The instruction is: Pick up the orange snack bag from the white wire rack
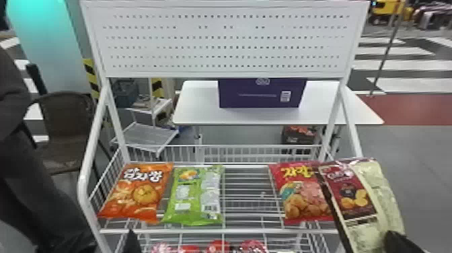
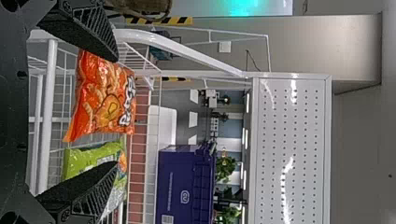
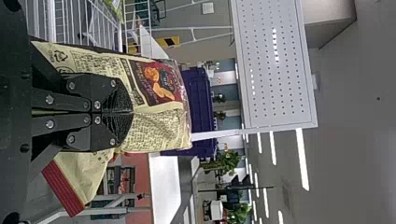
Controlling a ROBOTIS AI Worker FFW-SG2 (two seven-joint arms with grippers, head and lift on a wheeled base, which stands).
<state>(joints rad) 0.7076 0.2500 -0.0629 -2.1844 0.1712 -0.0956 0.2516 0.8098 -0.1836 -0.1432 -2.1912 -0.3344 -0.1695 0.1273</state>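
A purple box (image 1: 262,94) sits behind the rack (image 1: 245,231). The orange bag (image 1: 134,195) lies on the rack's left. Our left fingers (image 1: 133,243) are wide open, empty; our right fingers (image 1: 397,243) pinch a cream bag (image 1: 390,198).

Light in the room is moderate and even, with bright strip lights (image 3: 302,158) along the ceiling in the right wrist view. White streaks of glare cross the perforated panel (image 1: 228,42) in both wrist views. A turquoise glow brightens the pillar (image 1: 47,40). Small glints catch the crinkled orange snack bag (image 2: 100,93).
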